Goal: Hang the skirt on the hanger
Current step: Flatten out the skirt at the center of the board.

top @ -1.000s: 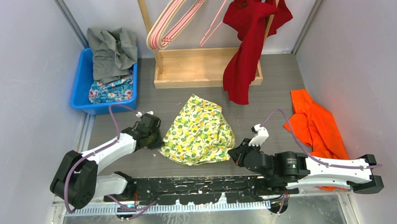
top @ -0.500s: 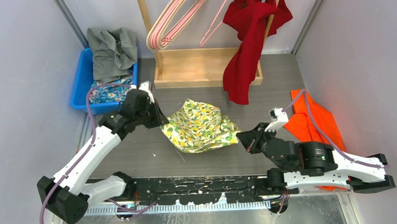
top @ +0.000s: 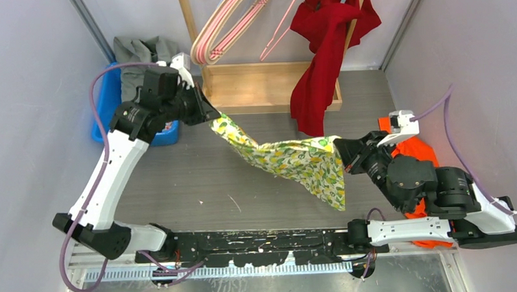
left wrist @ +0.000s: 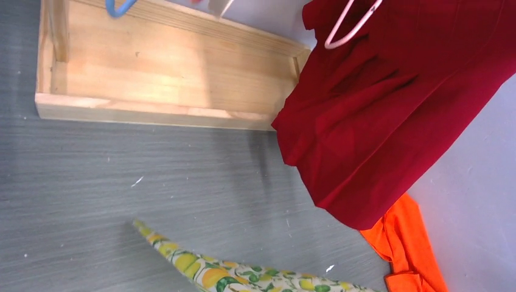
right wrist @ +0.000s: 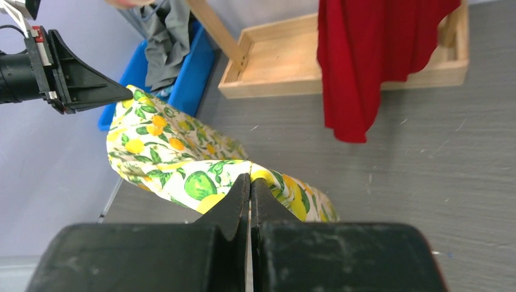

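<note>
Your skirt (top: 289,159) stretches left-to-right, left gripper (top: 205,114) and right gripper (top: 340,149) each clamped on an end, red cloth (top: 318,72) dangling behind its right end, hangers (top: 222,27) farther back.

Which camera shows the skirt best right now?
The top view: it shows the whole skirt stretched between the left hand and right hand. The left wrist view catches only a thin strip; the right wrist view shows the end pinched in its hand.
</note>
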`<state>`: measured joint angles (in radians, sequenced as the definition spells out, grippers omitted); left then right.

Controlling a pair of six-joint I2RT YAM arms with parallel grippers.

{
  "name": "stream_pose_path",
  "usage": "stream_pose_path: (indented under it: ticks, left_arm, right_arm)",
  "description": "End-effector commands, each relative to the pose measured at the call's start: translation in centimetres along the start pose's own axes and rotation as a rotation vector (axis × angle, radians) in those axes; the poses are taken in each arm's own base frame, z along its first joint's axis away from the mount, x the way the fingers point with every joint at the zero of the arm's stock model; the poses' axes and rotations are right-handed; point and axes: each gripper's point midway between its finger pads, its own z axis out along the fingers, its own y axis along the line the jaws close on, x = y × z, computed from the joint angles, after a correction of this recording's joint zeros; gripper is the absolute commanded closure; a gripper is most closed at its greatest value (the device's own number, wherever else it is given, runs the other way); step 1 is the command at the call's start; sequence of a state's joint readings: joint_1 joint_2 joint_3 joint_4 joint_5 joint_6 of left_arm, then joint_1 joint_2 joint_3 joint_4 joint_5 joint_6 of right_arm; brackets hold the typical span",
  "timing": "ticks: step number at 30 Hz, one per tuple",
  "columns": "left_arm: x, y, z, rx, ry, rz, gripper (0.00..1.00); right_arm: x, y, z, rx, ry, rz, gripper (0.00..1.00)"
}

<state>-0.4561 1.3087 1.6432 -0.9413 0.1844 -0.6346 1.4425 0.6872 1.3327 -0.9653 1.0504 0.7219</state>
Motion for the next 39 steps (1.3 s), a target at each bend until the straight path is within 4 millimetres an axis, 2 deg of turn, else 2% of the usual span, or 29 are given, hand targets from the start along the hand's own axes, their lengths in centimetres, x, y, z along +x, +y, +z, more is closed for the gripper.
stream_pose_path:
  ticks: [1, 7, 12, 15, 17, 20, 24, 26, 30, 33, 35, 37, 39]
  left_arm:
    - [-2.4, -1.0, 0.3, 0.03, -0.008, 0.013, 1.0]
    - [-4.7, -0.6, 1.8, 0.032, -0.02, -0.011, 1.0]
    - [-5.2, -0.3, 2.1, 0.033, -0.034, -0.016, 1.0]
    - [-5.6, 0.1, 1.8, 0.027, -0.047, -0.025, 1.0]
    - [-6.0, 0.5, 1.9, 0.028, -0.052, -0.035, 1.0]
    - [-7.2, 1.3, 2.3, 0.018, -0.069, -0.048, 1.0]
    - [-9.7, 2.2, 3.2, 0.046, -0.099, -0.078, 1.0]
    - [-10.9, 2.2, 3.1, 0.061, -0.109, -0.084, 1.0]
    - [-12.9, 1.5, 1.1, 0.089, -0.161, -0.076, 1.0]
    - [-12.6, 1.4, 0.0, 0.096, -0.174, -0.07, 1.0]
    - [-11.4, 1.5, -0.4, 0.108, -0.171, -0.067, 1.0]
    - [-9.5, 1.8, -0.4, 0.132, -0.159, -0.073, 1.0]
    - [-7.0, 2.9, -0.3, 0.128, -0.145, -0.092, 1.0]
  right_arm:
    - [-4.1, -1.9, -0.5, 0.089, -0.123, -0.052, 0.99]
    - [-5.5, -2.4, 0.1, 0.194, -0.2, -0.162, 0.99]
    - [-3.8, 0.4, 2.3, 0.207, -0.181, -0.27, 0.99]
    - [-2.5, 1.3, 5.5, 0.197, -0.107, -0.279, 0.99]
    - [-1.8, 0.8, 8.5, 0.17, -0.043, -0.223, 0.99]
    - [-1.5, -0.9, 12.6, 0.174, 0.019, -0.168, 0.99]
    - [-3.3, -2.1, 16.6, 0.154, 0.043, -0.123, 0.99]
    - [-5.1, -2.2, 17.9, 0.127, 0.031, -0.099, 0.99]
    - [-7.8, -1.5, 18.9, 0.082, 0.007, -0.094, 0.99]
    - [-7.5, -0.8, 18.7, 0.039, 0.025, -0.086, 0.99]
    - [-6.3, -0.7, 17.8, 0.011, 0.04, -0.068, 0.99]
    - [-4.0, -1.2, 16.9, -0.007, 0.073, -0.047, 0.99]
    - [0.1, -2.4, 16.4, -0.015, 0.146, -0.018, 0.99]
